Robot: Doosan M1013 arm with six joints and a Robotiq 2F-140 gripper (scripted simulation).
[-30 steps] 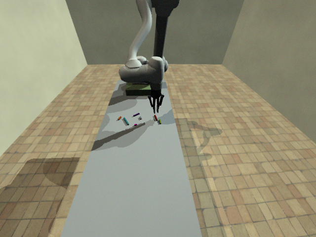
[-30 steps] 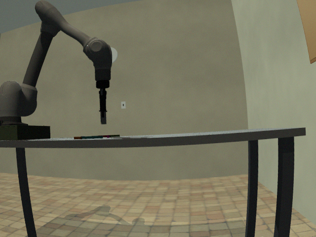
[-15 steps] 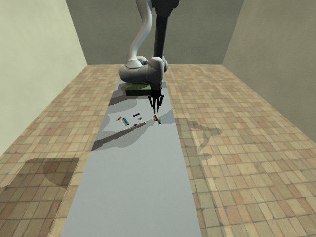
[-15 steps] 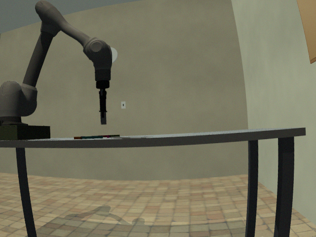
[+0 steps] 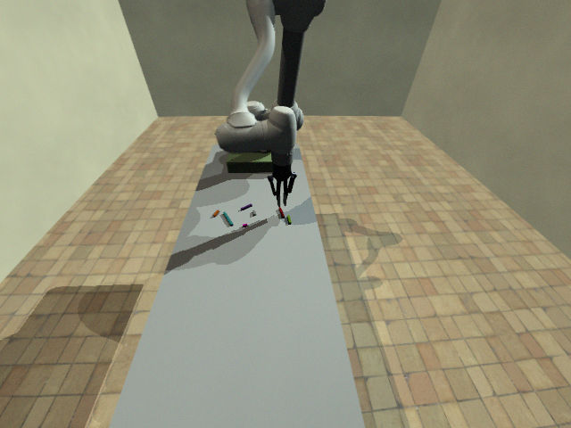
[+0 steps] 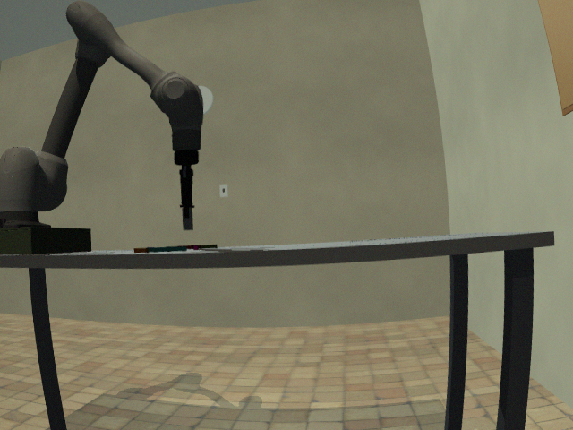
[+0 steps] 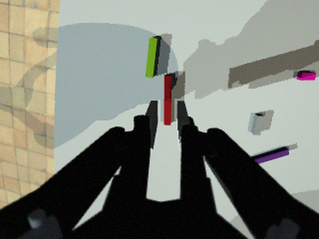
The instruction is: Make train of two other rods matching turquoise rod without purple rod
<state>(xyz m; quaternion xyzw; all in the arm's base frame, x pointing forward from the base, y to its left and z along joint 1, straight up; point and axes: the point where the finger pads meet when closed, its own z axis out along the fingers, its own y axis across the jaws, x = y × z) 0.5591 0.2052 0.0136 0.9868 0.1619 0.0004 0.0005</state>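
Observation:
My gripper hangs a little above the grey table, its fingers narrowed to a small gap and holding nothing. Straight below it lies the red rod, in line with the gap. The lime rod lies flat just beside the red one. The grey rod, the magenta rod and the purple rod lie apart further left. The turquoise rod and the orange rod lie at the far left of the group.
The arm's green base block stands at the table's far end behind the rods. The table's right edge runs close to the lime rod. In the exterior view the rods show only as a thin coloured line.

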